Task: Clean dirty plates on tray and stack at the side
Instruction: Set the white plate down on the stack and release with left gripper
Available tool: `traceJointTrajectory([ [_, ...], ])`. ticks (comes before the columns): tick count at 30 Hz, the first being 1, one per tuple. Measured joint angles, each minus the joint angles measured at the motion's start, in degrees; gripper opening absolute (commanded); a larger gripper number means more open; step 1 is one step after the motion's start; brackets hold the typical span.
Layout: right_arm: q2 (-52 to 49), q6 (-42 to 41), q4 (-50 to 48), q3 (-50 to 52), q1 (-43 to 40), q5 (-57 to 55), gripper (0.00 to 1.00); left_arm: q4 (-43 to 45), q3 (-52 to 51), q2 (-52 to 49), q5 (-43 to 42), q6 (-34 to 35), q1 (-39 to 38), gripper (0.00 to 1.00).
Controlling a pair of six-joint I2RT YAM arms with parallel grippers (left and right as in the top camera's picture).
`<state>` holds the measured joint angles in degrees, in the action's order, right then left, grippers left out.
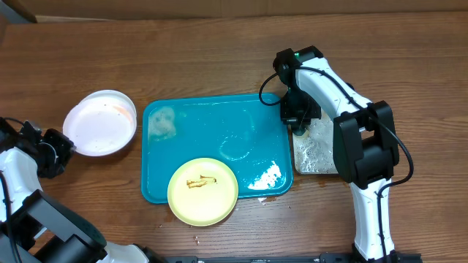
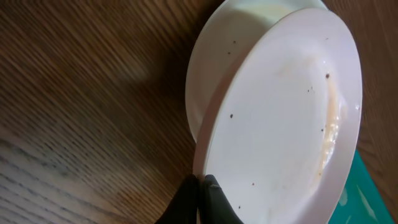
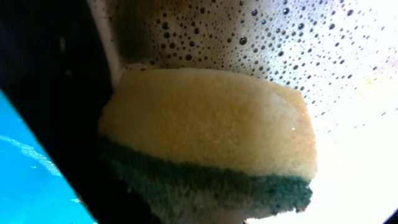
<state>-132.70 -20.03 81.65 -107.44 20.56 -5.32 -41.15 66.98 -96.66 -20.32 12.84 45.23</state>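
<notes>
While wooden table [image 1: 219, 58] bears the tray [image 1: 212, 120], left pincer [image 2: 200, 190] together, right pincer [image 1: 300, 124] together.

Brown wood-grain table [image 1: 219, 58], evenly lit

Brown wooden table [image 1: 219, 51], small foamy tray [image 1: 314, 172] on its right side, yellow-and-green sponge [image 3: 205, 143] over suds.

Right arm [image 1: 362, 139]: white shells, black joint housings, one blocky black section mid-arm. Thin black cables [image 1: 262, 93] loop alongside. Small green light [image 1: 297, 52] near the wrist end. Right gripper [image 1: 300, 117]: black. Left arm [image 1: 16, 172]: same white-and-black build. Left gripper [image 2: 200, 194]: smooth black tapered fingers.
</notes>
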Motion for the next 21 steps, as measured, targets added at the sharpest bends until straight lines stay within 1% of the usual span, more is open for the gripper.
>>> traceJointTrajectory([
  [6, 0.00, 0.39, 0.52, 0.00, 0.00, 0.00, 0.04, 2.05, 0.00, -0.94, -0.55, 0.02, -0.24, 0.04],
  [15, 0.00, 0.59, 0.90, 0.00, 0.00, 0.02, 0.04, 3.63, 0.00, -9.38, -1.01, 0.02, -0.24, 0.04],
  [21, 0.00, 0.61, 1.42, 0.00, 0.00, 0.02, 0.04, 5.57, 0.00, -9.60, -1.16, 0.04, -0.24, 0.04],
])
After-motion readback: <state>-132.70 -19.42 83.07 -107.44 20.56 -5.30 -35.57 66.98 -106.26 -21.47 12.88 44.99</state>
